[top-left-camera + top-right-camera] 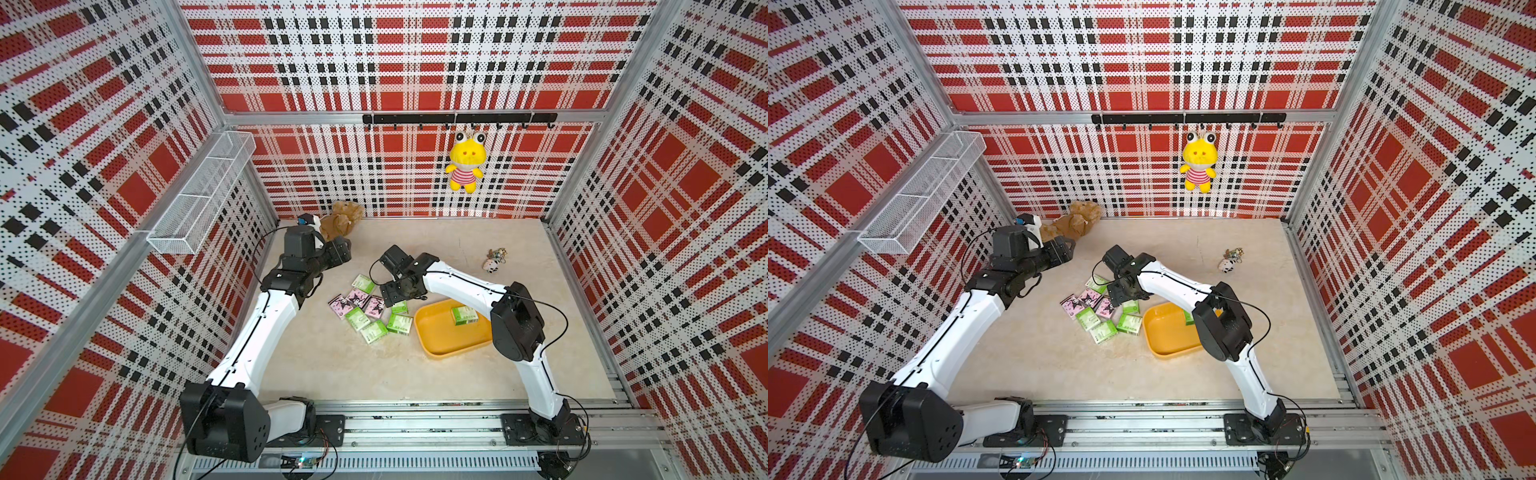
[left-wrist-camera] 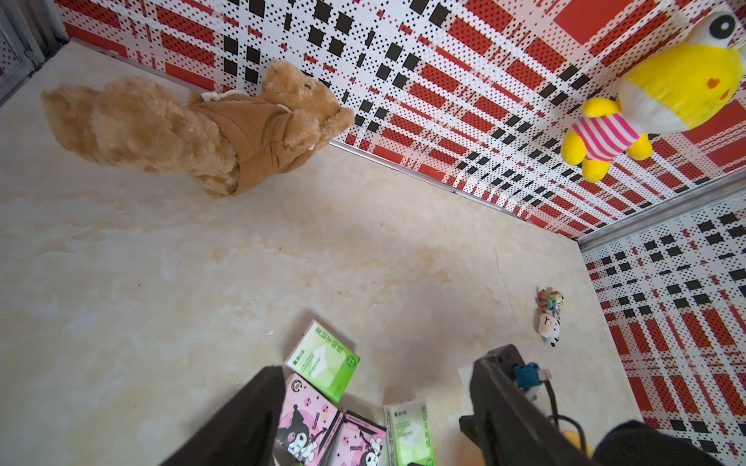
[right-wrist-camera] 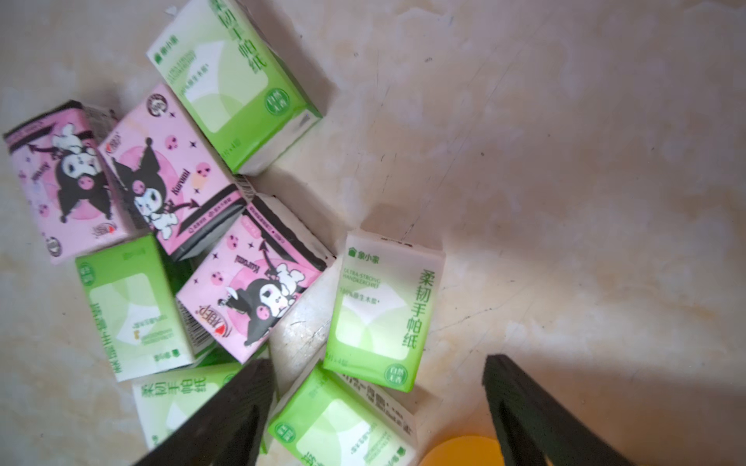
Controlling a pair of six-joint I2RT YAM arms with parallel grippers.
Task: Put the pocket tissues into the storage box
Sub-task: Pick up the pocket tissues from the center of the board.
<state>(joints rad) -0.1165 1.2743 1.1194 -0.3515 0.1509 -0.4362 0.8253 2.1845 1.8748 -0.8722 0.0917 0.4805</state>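
The pocket tissues point(image 1: 365, 309) lie in a loose pile of green-and-white and pink packs at mid-table, seen in both top views point(image 1: 1098, 313). One more green pack point(image 1: 464, 315) lies inside the storage box point(image 1: 444, 336), a shallow yellow tray just right of the pile. My right gripper point(image 3: 379, 407) is open low over the pile's near-tray edge, its jaws straddling a green pack point(image 3: 343, 427) without pinching it. My left gripper point(image 2: 379, 403) is open and holds nothing, raised at the pile's far left side point(image 1: 338, 253).
A brown plush squirrel point(image 1: 343, 220) lies in the back left corner behind the left arm. A small keychain toy point(image 1: 492, 264) sits at the back right. A yellow frog plush point(image 1: 464, 162) hangs from the hook rail point(image 1: 457, 118). A white wire basket point(image 1: 199, 195) is mounted on the left wall.
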